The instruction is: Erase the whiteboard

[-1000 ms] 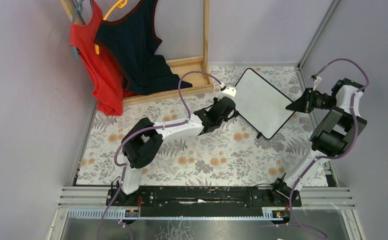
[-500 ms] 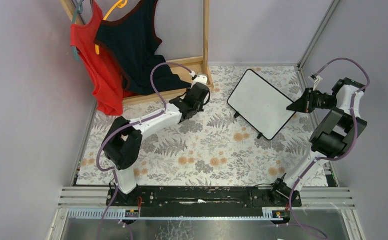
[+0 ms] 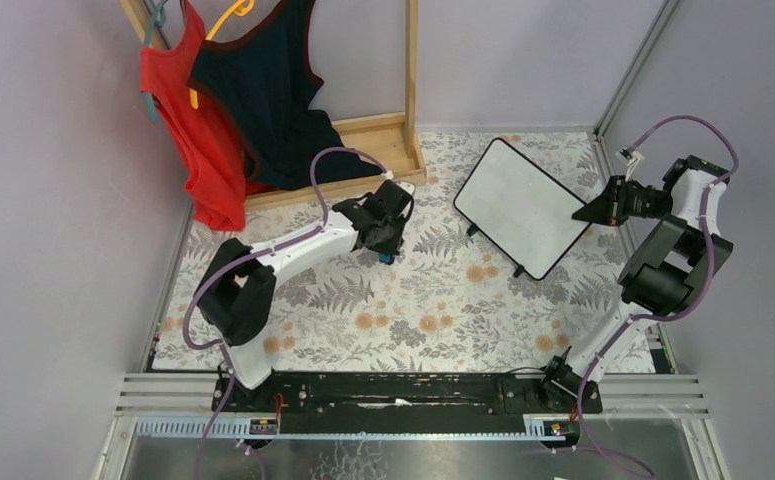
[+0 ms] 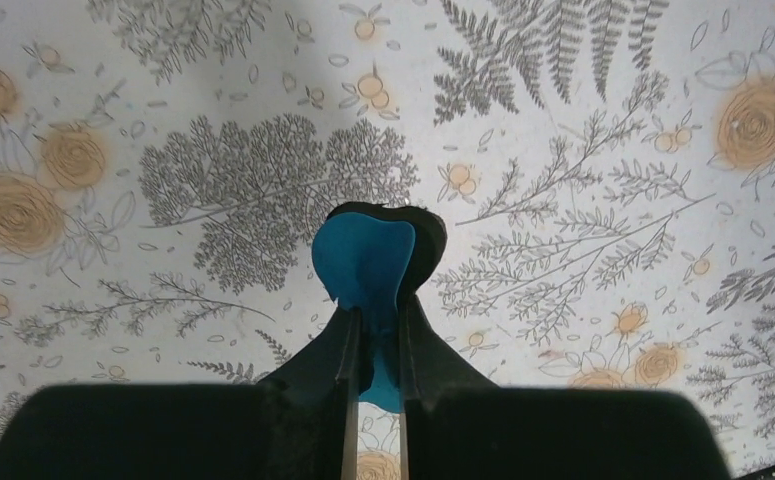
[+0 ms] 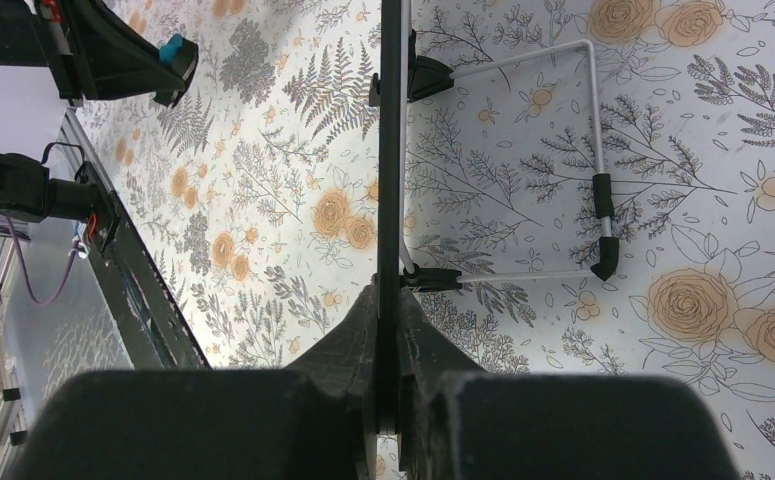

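Since half a second ago the left gripper (image 3: 387, 243) has swung toward 6 o'clock, low over the floral cloth (image 3: 413, 310). The whiteboard (image 3: 518, 200) stands tilted at the cloth's 2 o'clock, and the right gripper (image 3: 589, 210) pinches its 3 o'clock edge.

From the left wrist, the fingers are squeezed onto a blue eraser (image 4: 363, 262).

From the right wrist, the jaws are clamped tight on the whiteboard, seen edge-on toward 12 o'clock.

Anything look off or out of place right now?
Nothing spilled or damaged. The whiteboard stands tilted on its wire stand, the right gripper clamped on its edge; the left gripper holds the blue eraser over the cloth, apart from the board. Only the tops on the wooden rack are unrelated.
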`<state>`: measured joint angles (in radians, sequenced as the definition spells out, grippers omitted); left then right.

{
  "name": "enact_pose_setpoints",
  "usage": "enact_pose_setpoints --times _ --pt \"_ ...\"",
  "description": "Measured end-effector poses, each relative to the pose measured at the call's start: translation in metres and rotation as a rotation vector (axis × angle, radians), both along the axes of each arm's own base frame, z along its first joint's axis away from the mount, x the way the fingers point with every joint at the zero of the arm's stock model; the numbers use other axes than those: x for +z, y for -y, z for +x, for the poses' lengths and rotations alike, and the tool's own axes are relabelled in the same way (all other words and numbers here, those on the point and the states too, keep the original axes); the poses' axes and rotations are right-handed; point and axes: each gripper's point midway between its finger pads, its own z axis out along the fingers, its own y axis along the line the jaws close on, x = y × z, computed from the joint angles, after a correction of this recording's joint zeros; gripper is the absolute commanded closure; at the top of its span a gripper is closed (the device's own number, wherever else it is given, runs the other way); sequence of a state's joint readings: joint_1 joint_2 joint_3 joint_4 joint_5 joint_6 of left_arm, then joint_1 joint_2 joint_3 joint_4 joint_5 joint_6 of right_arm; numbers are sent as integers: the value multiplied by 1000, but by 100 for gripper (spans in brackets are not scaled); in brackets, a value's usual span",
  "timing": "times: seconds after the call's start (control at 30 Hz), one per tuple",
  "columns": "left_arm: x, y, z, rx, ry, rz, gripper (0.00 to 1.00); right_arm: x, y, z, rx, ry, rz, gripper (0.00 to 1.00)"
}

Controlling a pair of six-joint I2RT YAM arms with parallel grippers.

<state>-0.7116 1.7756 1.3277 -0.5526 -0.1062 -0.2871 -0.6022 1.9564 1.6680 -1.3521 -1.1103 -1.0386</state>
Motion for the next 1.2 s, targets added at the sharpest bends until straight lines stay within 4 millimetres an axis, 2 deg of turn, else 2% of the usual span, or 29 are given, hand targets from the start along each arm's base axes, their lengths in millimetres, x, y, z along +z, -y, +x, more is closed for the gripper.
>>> enact_pose_setpoints --times 0.13,0.33,0.53,0.9,1.03,1.2 --pt "-11 -1 -12 -11 -49 -5 95 0 0 0 0 0 0 100" --pt "-45 -3 -28 -23 -135 38 94 0 -1 -1 0 -1 1 100" --pt "-72 1 -45 -46 -189 93 86 0 -1 -1 -1 1 1 100" --pt "-76 9 -55 -69 -187 119 51 0 -1 -1 -1 -1 2 100" --pt "-75 10 -57 -74 -189 121 44 0 -1 -1 -1 -1 3 100" --pt "-72 9 -56 -64 -179 124 41 0 -1 -1 -1 -1 2 100"
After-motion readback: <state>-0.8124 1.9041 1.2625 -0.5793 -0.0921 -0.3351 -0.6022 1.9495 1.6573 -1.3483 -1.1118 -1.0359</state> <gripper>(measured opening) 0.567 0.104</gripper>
